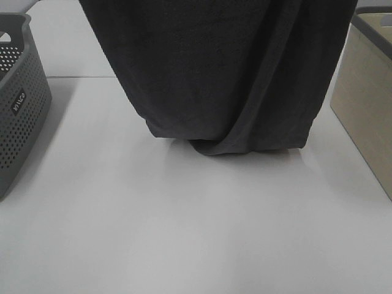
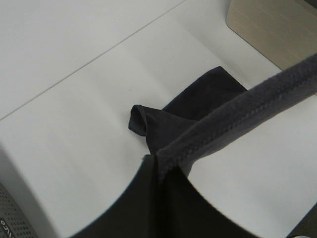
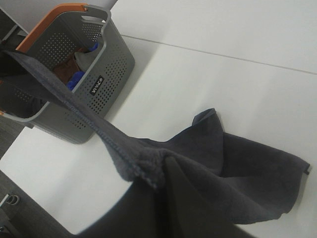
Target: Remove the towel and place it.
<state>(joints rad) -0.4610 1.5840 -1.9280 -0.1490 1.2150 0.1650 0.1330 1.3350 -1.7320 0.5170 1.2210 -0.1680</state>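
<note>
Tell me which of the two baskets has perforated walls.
The dark grey basket at the left of the high view: its walls are dotted with small holes. The beige basket at the right has plain, solid walls.

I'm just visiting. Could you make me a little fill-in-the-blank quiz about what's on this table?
The hanging towel is dark ___. The grey basket stands at the ___ of the overhead view. Its walls are dotted with small ___. One edge of its rim is ___.
Missing: grey; left; holes; orange.

Dark towel (image 1: 226,73) hanging, lower edge touching white table (image 1: 184,233), grey perforated basket (image 1: 18,110) left, beige bin (image 1: 367,104) right
</note>
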